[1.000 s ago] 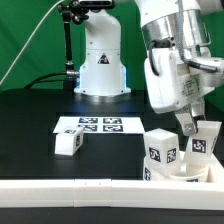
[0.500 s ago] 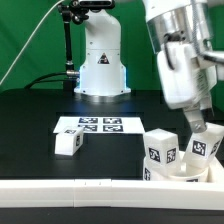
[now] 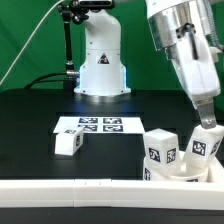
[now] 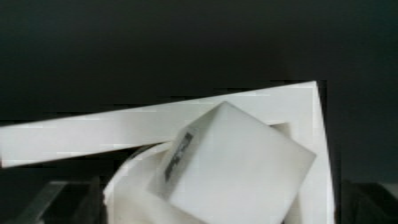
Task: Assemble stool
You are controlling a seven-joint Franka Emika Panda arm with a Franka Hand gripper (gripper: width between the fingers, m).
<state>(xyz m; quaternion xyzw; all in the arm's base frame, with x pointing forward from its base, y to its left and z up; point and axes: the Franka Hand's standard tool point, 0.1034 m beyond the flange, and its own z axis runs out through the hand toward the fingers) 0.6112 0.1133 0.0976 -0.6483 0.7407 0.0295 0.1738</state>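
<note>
The jaws, whether wide or narrow I cannot tell, hover over a leg [image 3: 204,145] bearing a black-and-white tag [image 3: 199,148].

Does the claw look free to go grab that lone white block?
Probably yes. The claw hangs above the upright legs on the exterior view's right. The other upright leg and dark table lie between it and the lone leg.

Bright, even light — wrist view soft, blurred.
</note>
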